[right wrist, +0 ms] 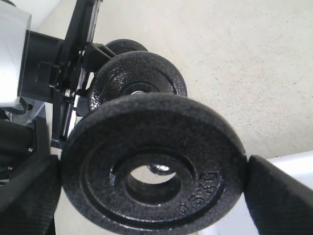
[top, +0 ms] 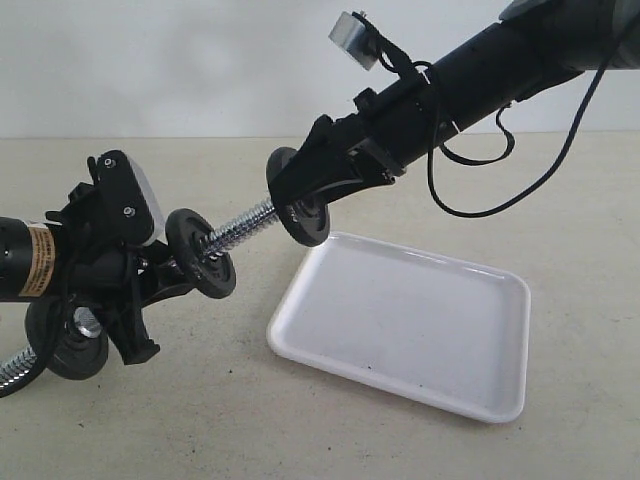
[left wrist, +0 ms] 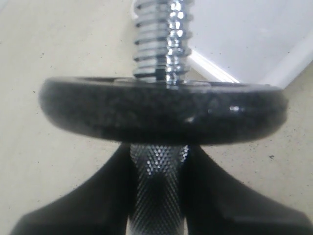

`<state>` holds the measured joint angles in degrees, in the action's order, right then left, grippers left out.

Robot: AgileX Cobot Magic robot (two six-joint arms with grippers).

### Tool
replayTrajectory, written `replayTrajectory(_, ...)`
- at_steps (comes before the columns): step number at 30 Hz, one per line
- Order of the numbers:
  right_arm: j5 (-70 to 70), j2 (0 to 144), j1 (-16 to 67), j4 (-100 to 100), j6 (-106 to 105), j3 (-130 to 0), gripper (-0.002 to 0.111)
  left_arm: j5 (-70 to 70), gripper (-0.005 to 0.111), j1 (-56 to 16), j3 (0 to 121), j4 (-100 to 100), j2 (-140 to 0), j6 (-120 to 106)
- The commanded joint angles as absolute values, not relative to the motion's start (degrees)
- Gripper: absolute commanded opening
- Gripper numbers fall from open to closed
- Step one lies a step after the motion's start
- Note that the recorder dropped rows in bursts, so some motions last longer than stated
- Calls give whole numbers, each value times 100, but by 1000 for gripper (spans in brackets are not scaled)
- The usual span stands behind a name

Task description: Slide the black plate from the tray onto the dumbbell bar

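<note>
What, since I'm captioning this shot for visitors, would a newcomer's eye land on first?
The black plate, gripped by its rim in the right gripper, held in mid-air at the threaded tip of the dumbbell bar. The left gripper clamps that bar at the left, with another black disc already on it. Below right lies the white tray.

The black plate (right wrist: pixel 156 132) is embossed "0.5KG".

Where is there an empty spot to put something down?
The tray is bare, and so is the table in front of it. It is crowded left of the tray: the left gripper holds the bar with two plates, and the right gripper holds a third plate at its tip.
</note>
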<state>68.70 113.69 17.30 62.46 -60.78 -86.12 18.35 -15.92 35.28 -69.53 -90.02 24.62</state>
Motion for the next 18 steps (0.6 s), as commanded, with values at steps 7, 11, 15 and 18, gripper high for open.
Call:
replayTrajectory(7,6996,11267,1726,6659,-6208,-8662,1,6996,4,-1605,3735,-6975,-8735,2579)
replayTrajectory(11,6996,11267,1726,6659,-6362,-8662,1,6996,4,-1605,3735,-6973,-8724,2579)
replayTrajectory(15,6996,11267,1726,6659,-6392,-8662,1,6996,4,-1605,3735,-6973,-8674,2579)
replayTrajectory(18,6996,11267,1726,6659,-6392,-8662,1,6996,4,-1605,3735,-6973,-8599,2579)
